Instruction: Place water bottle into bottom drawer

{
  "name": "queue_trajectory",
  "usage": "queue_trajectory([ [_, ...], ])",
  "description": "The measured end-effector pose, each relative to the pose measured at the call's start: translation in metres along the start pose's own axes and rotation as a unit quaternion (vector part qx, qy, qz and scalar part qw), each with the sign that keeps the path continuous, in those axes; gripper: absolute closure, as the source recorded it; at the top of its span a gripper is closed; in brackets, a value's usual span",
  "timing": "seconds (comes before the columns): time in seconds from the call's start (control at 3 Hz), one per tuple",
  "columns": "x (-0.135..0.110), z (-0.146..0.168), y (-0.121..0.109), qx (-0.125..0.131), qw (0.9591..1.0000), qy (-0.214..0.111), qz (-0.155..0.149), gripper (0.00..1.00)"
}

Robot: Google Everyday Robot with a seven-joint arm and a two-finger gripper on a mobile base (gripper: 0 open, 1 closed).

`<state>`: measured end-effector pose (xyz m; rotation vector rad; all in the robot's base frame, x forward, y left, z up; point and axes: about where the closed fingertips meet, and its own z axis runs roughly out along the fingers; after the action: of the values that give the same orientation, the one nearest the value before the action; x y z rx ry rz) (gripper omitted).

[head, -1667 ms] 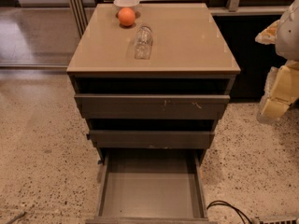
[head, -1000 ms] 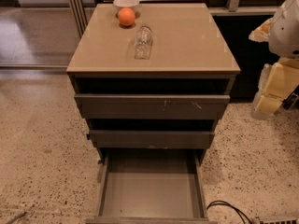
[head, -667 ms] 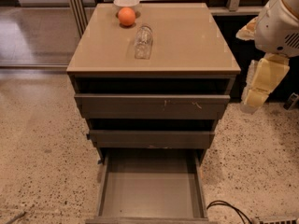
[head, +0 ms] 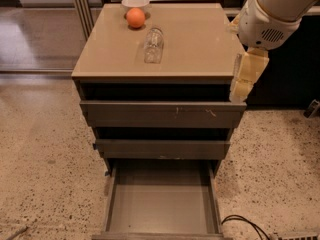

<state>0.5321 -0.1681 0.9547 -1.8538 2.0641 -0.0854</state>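
Fingers (head: 252, 71) – two cream pads hanging tips-down with a wide gap between them, nothing held. The gripper (head: 238, 97) sits just off the right front corner of the cabinet top (head: 200, 39), its tips higher than the cabinet top.

Camera view, containers first:
- The bottom drawer (head: 162, 199) is pulled well out toward the camera; its flat grey floor and thin side walls are in plain sight.
- The top drawer and the middle drawer (head: 162, 149) each show a dark slot above a scuffed front. Their insides are too dark to read.
- The white bowl (head: 135, 3) stands at the back edge of the cabinet top. Its inside cannot be made out.

The water bottle (head: 153, 45) lies on its side on the cabinet top, left of centre, long axis running front to back. It is well apart from the gripper. The orange (head: 135, 17) rests just in front of the bowl, near the far end of the bottle.

Arm pose: the white arm (head: 272, 14) enters from the upper right corner – its rounded wrist housing is above the cabinet's right edge, and the gripper points down from it. A black cable (head: 245, 224) lies on the speckled floor (head: 45, 154) at lower right.
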Motion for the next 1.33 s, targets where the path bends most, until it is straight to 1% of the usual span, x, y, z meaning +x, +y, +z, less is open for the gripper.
queue_trajectory([
  [0.33,-0.027,0.045,-0.068,0.036,0.9991,0.021,-0.008,0.00],
  [0.67,-0.027,0.045,-0.068,0.036,0.9991,0.021,-0.008,0.00],
  [1.0,-0.034,0.052,-0.089,0.054,0.9984,0.010,-0.010,0.00],
  [1.33,-0.043,0.064,-0.128,0.074,0.9969,0.014,0.023,0.00],
])
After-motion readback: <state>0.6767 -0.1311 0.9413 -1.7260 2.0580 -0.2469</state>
